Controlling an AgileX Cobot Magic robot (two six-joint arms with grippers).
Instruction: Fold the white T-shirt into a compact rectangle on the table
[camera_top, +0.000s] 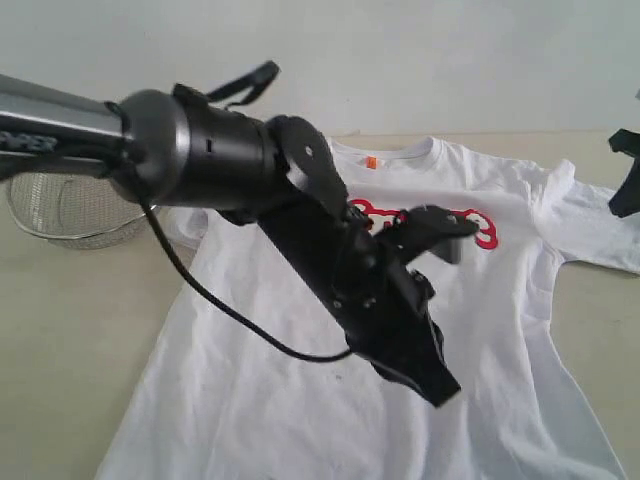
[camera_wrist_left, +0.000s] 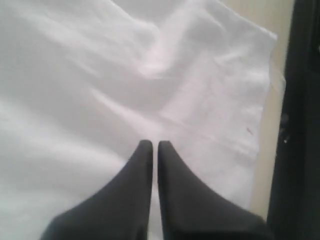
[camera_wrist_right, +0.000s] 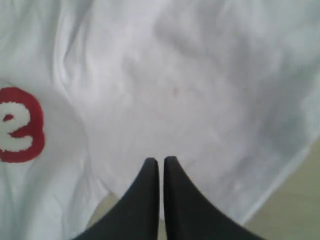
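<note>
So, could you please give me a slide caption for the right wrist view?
Right tool, shut, over the white T-shirt near its red lettering; bare table beyond the cloth.

Left arm: silver-grey metal tube link (camera_top: 50, 120) with partial light lettering, feeding a glossy black rounded joint housing (camera_top: 175, 145). Past that, matte black wrist links (camera_top: 375, 290) with small screw heads. Thin black cable (camera_top: 216, 300) loops underneath, black strap loop (camera_top: 245, 82) on top. Left gripper (camera_wrist_left: 155, 145) and right gripper (camera_wrist_right: 161, 160): matte black fingers tapering to blunt tips. Right arm's black end piece (camera_top: 627, 180) is barely in frame.
</note>
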